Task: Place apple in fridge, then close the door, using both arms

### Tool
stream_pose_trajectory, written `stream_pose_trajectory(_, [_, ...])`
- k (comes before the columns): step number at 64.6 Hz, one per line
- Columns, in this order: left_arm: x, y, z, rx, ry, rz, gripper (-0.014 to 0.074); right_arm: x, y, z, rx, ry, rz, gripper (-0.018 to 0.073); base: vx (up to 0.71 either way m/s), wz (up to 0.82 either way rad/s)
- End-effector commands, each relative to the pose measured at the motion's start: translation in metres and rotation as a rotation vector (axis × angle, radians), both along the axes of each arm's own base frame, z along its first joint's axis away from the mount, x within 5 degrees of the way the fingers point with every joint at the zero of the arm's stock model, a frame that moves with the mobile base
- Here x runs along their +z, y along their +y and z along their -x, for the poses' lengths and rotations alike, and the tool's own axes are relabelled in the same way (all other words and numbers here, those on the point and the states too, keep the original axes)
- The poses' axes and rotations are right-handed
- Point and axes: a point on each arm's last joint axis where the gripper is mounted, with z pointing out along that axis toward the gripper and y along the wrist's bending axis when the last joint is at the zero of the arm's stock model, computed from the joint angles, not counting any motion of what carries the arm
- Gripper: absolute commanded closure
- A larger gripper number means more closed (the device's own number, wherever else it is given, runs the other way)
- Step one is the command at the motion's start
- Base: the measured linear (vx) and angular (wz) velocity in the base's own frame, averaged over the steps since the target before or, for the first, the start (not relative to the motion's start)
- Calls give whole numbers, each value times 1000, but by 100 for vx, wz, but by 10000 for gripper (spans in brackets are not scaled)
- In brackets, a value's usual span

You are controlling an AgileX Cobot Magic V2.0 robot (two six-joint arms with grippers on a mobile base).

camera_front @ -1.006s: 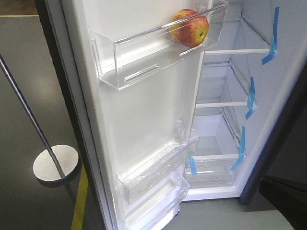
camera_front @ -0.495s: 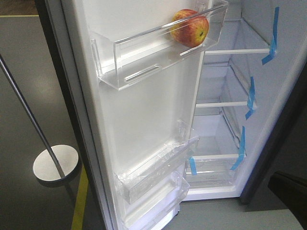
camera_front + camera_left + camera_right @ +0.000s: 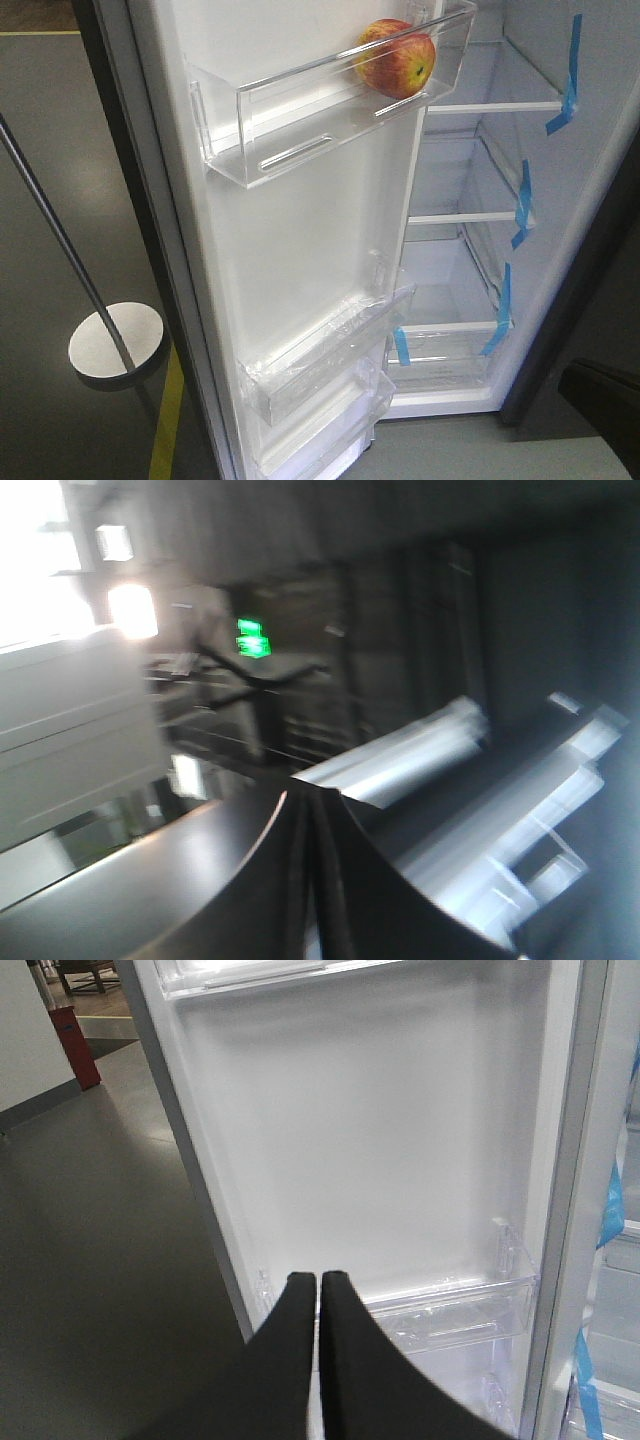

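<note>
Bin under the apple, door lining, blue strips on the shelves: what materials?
Bin: clear rigid plastic, glossy; the apple shows through its wall. Door lining: white, smooth, probably moulded plastic. Blue strips: look like matte adhesive tape, stuck over the shelf edges.

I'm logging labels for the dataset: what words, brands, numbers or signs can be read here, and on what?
Left wrist view, green lit sign in the background: too blurred to read.
On the door, fridge, apple and blue tape: no text shows.
</note>
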Motion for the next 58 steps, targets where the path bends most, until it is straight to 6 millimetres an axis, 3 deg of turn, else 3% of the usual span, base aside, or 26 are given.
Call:
stream_pose_trajectory(1, [45, -7, 17, 39, -135, -154, 603, 11, -1, -2, -25, -38, -37, 564, 0, 0])
stream_pose_trajectory(15, [116, -15, 17, 96, -186, -318, 603, 9, 1, 1, 9, -13, -28, 564, 0, 0])
stream_pose_trajectory(24, [149, -16, -8, 109, -152, -375, 603, 8, 2, 2, 25, -1, -24, 564, 0, 0])
stream_pose_trajectory(33, [170, -14, -48, 81, -87, -361, 603, 8, 2, 2, 24, -3, -25, 564, 0, 0])
stream_pose_trajectory(42, [178, -12, -93, 52, -2, -350, 603, 8, 2, 2, 24, -4, -23, 564, 0, 0])
stream_pose_trajectory(58, [165, -12, -175, -82, 156, -268, 603, 8, 2, 1, 20, -7, -24, 564, 0, 0])
